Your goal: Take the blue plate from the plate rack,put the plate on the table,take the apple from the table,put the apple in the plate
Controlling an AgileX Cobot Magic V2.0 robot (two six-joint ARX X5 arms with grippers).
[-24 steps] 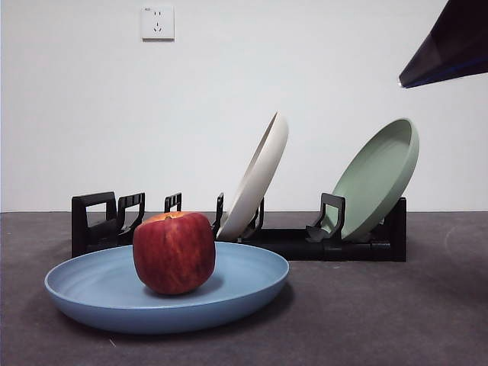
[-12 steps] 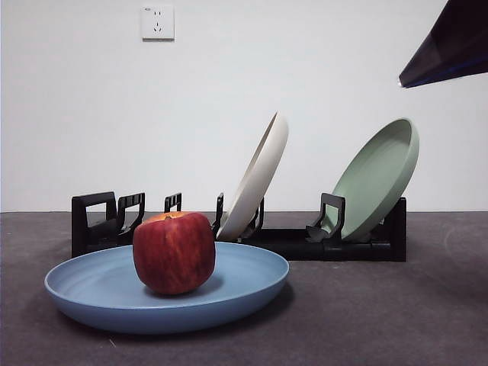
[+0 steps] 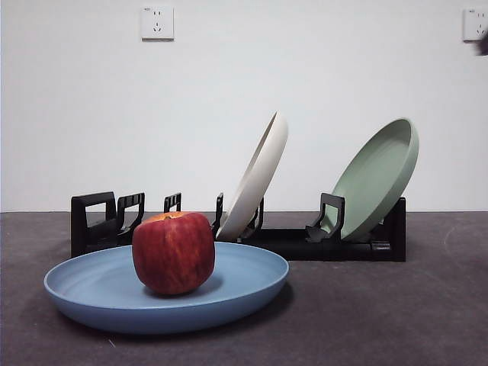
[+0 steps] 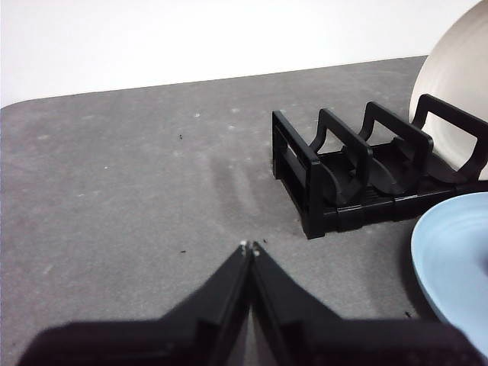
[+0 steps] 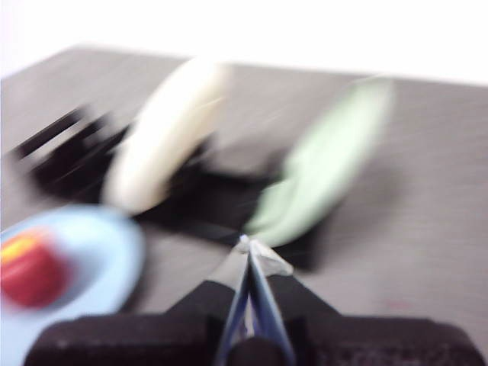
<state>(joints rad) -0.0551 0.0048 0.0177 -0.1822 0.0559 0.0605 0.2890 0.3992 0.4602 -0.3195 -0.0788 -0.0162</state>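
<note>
1. In front of the plate rack (image 5: 191, 202), off to the right, your right gripper (image 5: 248, 245) has its jaws pressed together on nothing. Its wrist picture is smeared with motion, and the dark arm that filled the front view's one-o'clock corner half a second ago has gone, leaving only a speck at the edge. You may take that as a withdrawal.
2. Your left gripper (image 4: 250, 247) waits low over bare table (image 4: 137, 175), jaws also pressed together and empty, with the rack's loop end at about two o'clock of its tips.
3. To the right of there, the blue plate (image 3: 229, 293) lies flat on the table, in front of the rack.
4. The apple (image 3: 174, 252) sits upright inside the plate, about at its middle, stem patch up.
5. The cream plate (image 3: 259, 174) and the sage-green plate (image 3: 377, 179) lean in their rack slots behind.
6. With both grippers clear and the apple settled, the task looks finished to me; only parking the arms seems left.
</note>
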